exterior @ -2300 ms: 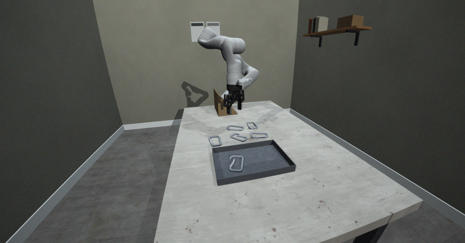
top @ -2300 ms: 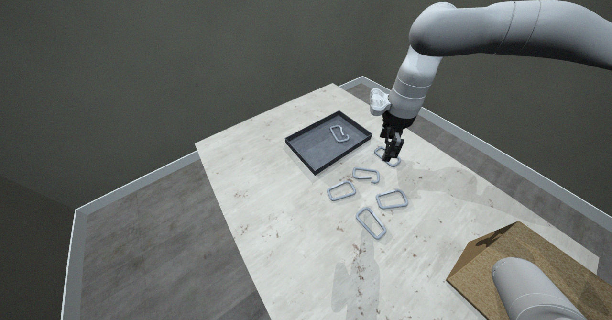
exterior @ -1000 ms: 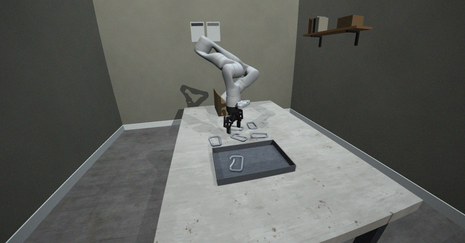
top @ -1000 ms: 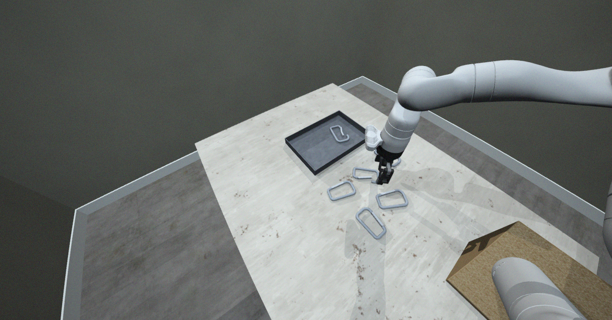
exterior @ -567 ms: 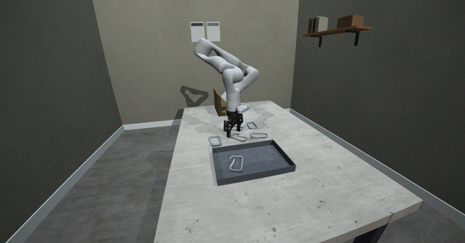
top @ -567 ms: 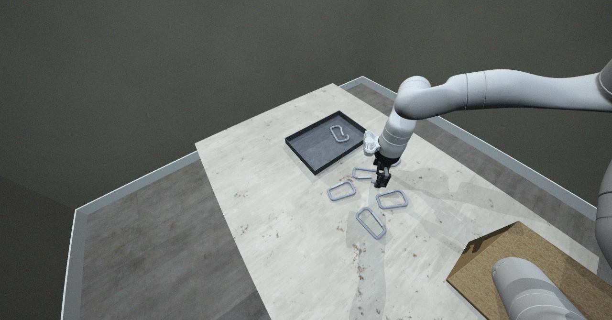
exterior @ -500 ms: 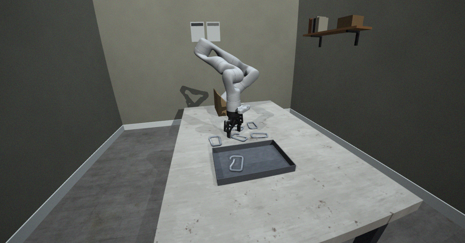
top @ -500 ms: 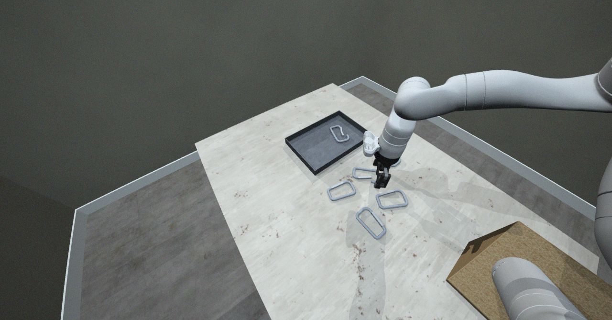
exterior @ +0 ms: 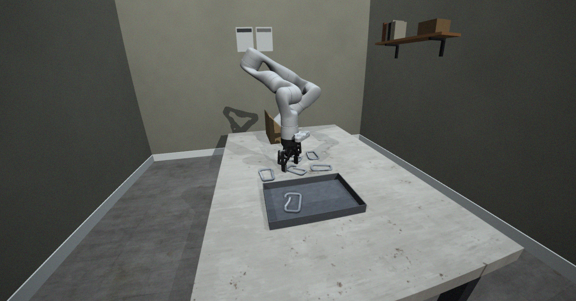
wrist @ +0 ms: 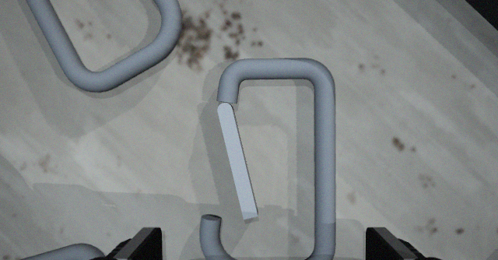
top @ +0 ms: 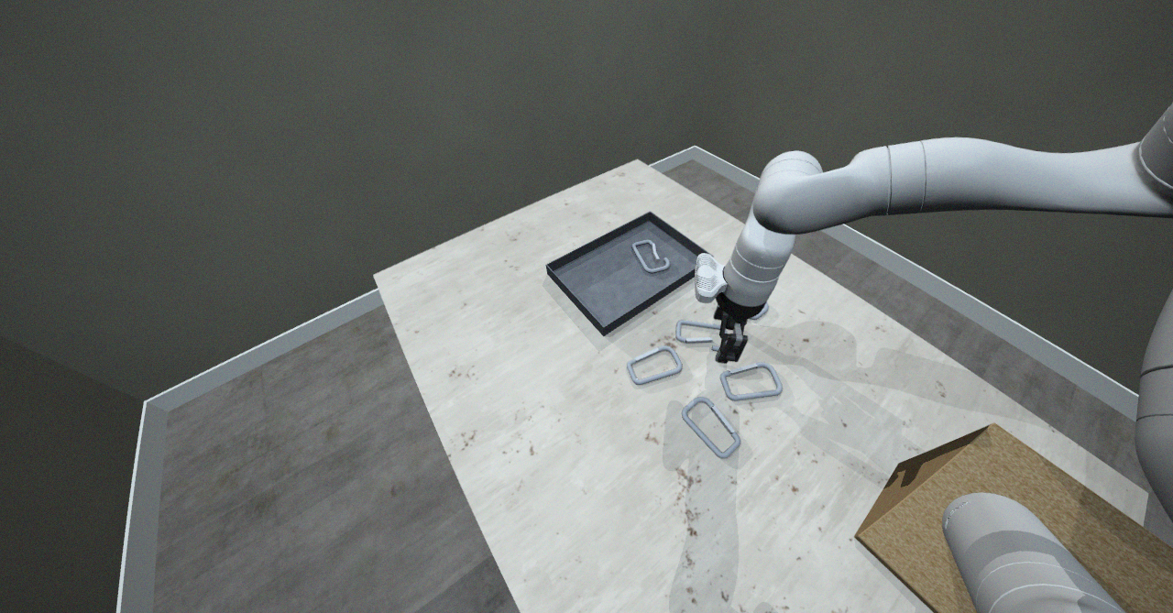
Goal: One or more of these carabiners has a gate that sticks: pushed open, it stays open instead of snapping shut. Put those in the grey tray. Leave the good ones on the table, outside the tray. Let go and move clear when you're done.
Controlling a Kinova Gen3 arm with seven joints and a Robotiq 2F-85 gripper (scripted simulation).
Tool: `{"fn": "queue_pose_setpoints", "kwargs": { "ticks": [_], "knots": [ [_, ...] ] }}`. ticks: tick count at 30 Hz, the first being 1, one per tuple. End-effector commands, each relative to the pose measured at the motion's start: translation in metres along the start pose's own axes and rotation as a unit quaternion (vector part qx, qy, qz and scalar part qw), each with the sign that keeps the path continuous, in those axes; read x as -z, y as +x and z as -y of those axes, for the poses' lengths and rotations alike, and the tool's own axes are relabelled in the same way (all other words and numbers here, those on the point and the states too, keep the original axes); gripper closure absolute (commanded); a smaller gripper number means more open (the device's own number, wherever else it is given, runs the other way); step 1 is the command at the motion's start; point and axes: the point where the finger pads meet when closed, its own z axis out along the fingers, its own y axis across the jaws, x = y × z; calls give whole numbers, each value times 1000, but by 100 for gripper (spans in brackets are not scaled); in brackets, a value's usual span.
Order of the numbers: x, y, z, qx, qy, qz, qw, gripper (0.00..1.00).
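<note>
A grey carabiner [wrist: 323, 143] lies flat on the worktop between the spread fingers, its pale gate [wrist: 237, 160] swung inward and standing open; another carabiner [top: 651, 256] rests in the grey tray [top: 574, 281], well apart from them.

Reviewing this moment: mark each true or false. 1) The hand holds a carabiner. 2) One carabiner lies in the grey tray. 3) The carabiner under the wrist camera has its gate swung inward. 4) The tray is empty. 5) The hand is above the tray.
1) False. The hand is open with nothing between its fingers.
2) True. One carabiner lies inside the grey tray.
3) True. In the wrist view, the open-gate carabiner on the table has its gate angled into the loop, leaving a gap at the hook end.
4) False. It holds that one carabiner.
5) False. The hand hangs low over the table, beside the tray, among the loose carabiners.
</note>
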Motion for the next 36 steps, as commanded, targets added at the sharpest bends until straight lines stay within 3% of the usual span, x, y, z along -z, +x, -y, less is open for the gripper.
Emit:
{"fn": "queue_pose_setpoints", "kwargs": {
  "ticks": [1, 9, 10, 36],
  "knots": [
    [1, 0, 0, 0, -1, 0, 1000, 0],
    [1, 0, 0, 0, -1, 0, 1000, 0],
    [1, 0, 0, 0, -1, 0, 1000, 100],
    [5, 2, -1, 0, -3, -3, 1000, 100]
  ]
}}
